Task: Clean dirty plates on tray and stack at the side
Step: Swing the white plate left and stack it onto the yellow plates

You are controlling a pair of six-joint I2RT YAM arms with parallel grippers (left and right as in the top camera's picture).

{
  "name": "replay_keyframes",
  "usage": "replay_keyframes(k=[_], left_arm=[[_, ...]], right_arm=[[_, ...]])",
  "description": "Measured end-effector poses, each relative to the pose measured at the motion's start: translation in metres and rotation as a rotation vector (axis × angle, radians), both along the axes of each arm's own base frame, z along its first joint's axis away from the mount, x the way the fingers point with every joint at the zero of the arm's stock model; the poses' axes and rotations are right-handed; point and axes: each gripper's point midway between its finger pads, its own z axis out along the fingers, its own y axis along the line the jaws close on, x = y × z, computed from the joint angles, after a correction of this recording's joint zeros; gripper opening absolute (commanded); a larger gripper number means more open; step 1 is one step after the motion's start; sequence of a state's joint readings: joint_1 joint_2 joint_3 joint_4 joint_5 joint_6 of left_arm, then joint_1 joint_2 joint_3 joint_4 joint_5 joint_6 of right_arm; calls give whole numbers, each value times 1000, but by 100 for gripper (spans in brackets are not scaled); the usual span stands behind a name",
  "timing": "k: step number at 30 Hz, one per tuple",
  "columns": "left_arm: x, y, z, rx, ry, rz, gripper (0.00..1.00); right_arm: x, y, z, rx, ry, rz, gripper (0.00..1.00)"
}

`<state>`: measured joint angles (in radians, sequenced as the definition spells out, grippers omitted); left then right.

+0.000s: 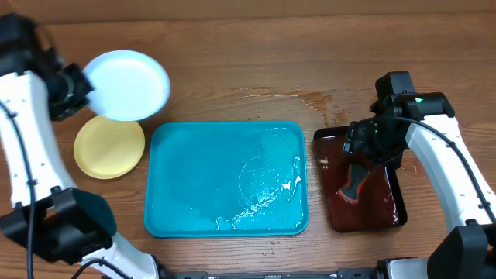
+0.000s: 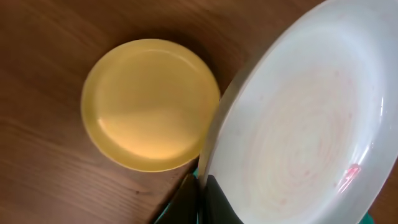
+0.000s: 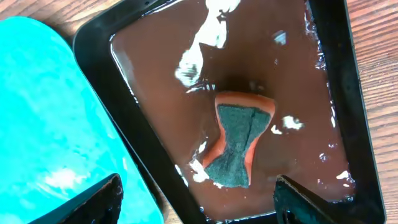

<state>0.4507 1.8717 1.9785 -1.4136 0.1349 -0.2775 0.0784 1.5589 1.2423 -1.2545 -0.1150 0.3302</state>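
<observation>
Pinching the white plate [image 1: 128, 84] by its rim, left hand [image 1: 80, 87] holds it over the bench [image 1: 232, 46], left of the turquoise tray [image 1: 194, 178], its edge above one yellow plate [image 1: 108, 147] lying flat. Faint pink smears show on the white one. Two plates are visible. Right hand [image 1: 363, 151] is spread above the dark brown tray [image 1: 391, 221]; one sponge [image 3: 239, 140] lies free in it. Turquoise tray is wet.

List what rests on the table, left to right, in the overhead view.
yellow plate, turquoise tray, dark brown tray holding the sponge. The white plate in the left claw overlaps the yellow one, so skipped.
</observation>
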Motion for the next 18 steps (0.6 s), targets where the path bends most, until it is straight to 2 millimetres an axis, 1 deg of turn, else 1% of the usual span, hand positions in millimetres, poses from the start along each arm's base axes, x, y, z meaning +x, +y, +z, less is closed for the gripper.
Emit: replay_keyframes(k=[1,2,3,4,6,8,10,13,16,18], left_arm=[[-2,3,-1,-4,3,10,5],[-8,13,-7,-19,5,37,4],[-13,19,-13,-34,10,54,4],[-20,25,-22,-60,21,76,5],[-26,34,-40,-100,18,105,5],[-34,38,-66,-150,25,133,4],[-43,39,-93,-191,40,157,4],[-59,32,-134,-258,61,186,5],[-68,26,-159,-310,45,205,5],[-71,25,-170,-332,28,217,5]], right_arm=[[-1,0,0,0,2,2,79],[-2,0,0,-1,7,5,79],[-3,0,0,-1,11,8,79],[-4,0,0,-2,15,12,79],[-4,0,0,-3,15,20,80],[-5,0,0,-3,18,27,80],[-6,0,0,-2,19,32,80],[-8,-1,0,-4,27,39,80],[-8,-1,0,-4,29,43,80],[-10,-1,0,-4,34,44,81]])
